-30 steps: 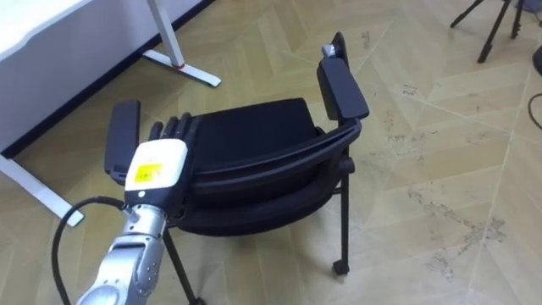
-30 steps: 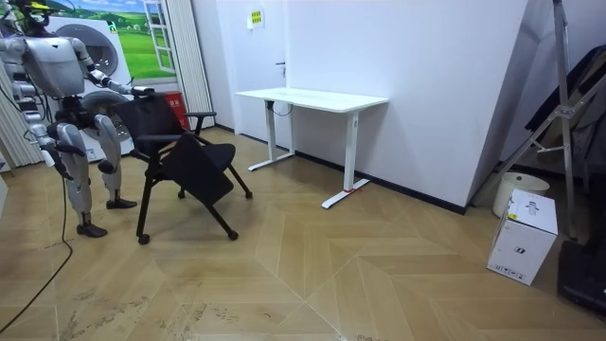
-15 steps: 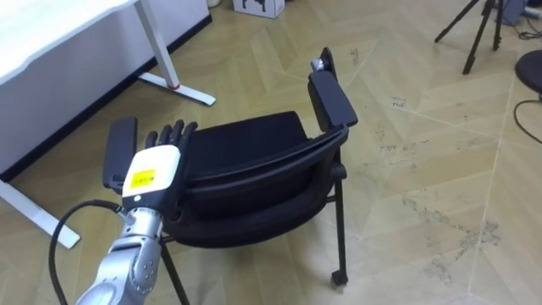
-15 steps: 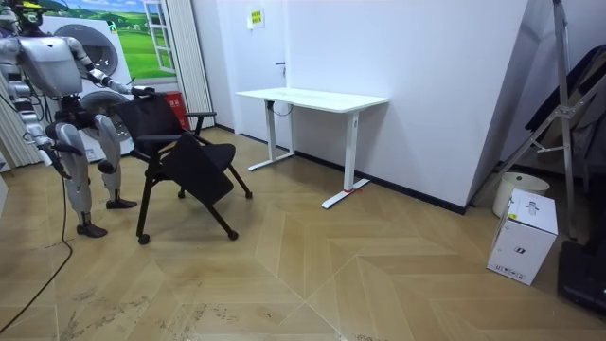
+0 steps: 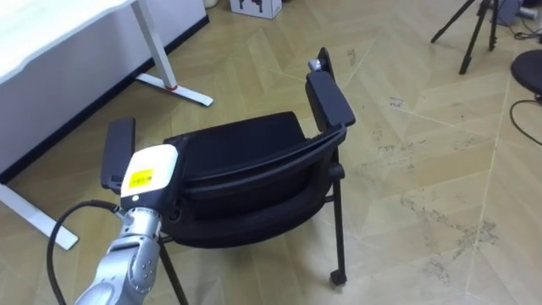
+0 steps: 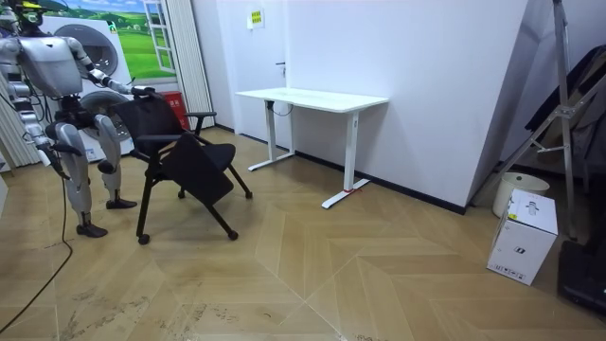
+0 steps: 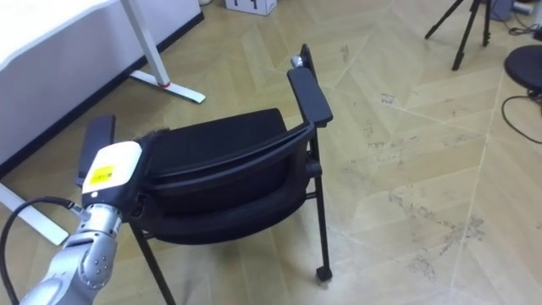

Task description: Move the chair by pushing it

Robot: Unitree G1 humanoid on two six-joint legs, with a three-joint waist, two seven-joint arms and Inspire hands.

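A black chair (image 5: pixel 254 169) with two padded armrests stands on the wood floor just in front of me, its backrest toward me. My left hand (image 5: pixel 150 172) comes in from the lower left and lies on the left end of the backrest's top edge, fingers laid flat against the black padding. In the room view I stand at the room view's left behind the chair (image 6: pixel 185 161), which leans, with my left arm stretched to its back. My right hand (image 6: pixel 62 163) hangs at my side.
A white desk (image 6: pixel 312 98) stands against the wall beyond the chair; its leg and foot (image 5: pixel 161 59) lie ahead on the left. A tripod (image 5: pixel 474 30) stands at the far right. A white box (image 6: pixel 524 235) and a stepladder are across the room.
The fingers that stood up above the backrest a second ago now lie down against it. The eye view has shifted a little; the chair has not moved along the floor.
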